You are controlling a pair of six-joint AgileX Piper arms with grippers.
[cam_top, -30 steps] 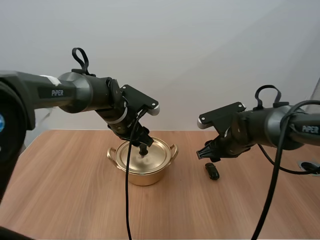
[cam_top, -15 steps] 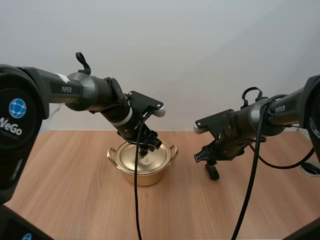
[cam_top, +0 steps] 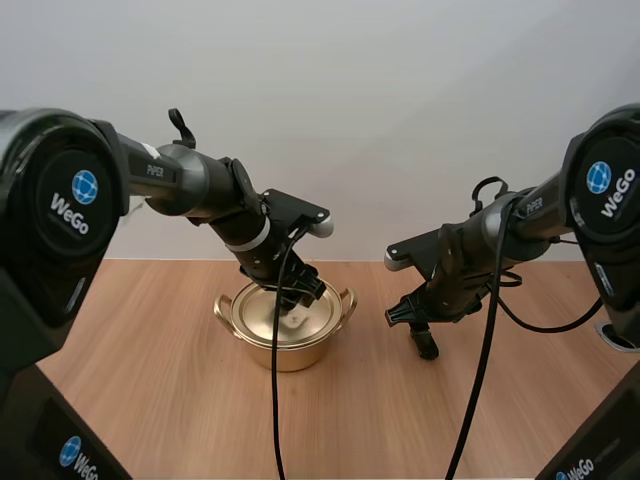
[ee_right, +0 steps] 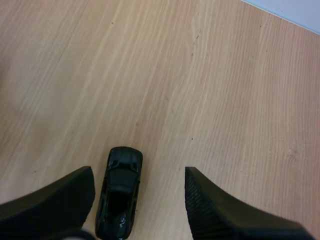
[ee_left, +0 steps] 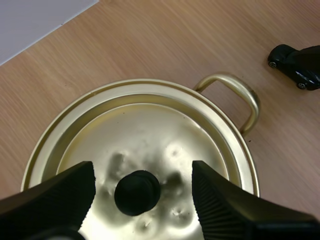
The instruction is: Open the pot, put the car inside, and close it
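1. Left gripper [ee_left: 142,172]: open, the two fingers standing apart with ribbed faces turned inward. Hangs low over the pot, one finger on each side of the lid's knob, with a gap showing on both sides.
2. Lid [cam_top: 262,318]: gold-coloured metal, seated flat on the pot's rim, so the pot is closed. Carries a round black knob [ee_left: 137,192] at its centre, between the left fingers.
3. Pot [cam_top: 290,354]: gold-coloured metal, upright on the table, left of centre. Has a loop handle [ee_left: 235,90] on the side toward the car and another opposite.
4. Car [ee_right: 120,200]: small, black and glossy, upright on the bare wood to the right of the pot and apart from its handle. Lies outside the pot, directly below the right gripper and between its fingers, just beside one of them; cannot tell whether it touches that finger.
5. Right gripper [cam_top: 415,322]: open, fingers spread wider than the car and lowered close to the table on either side of it. Grips nothing.
6. Table [cam_top: 140,385]: light wood grain, bearing the pot and the car.
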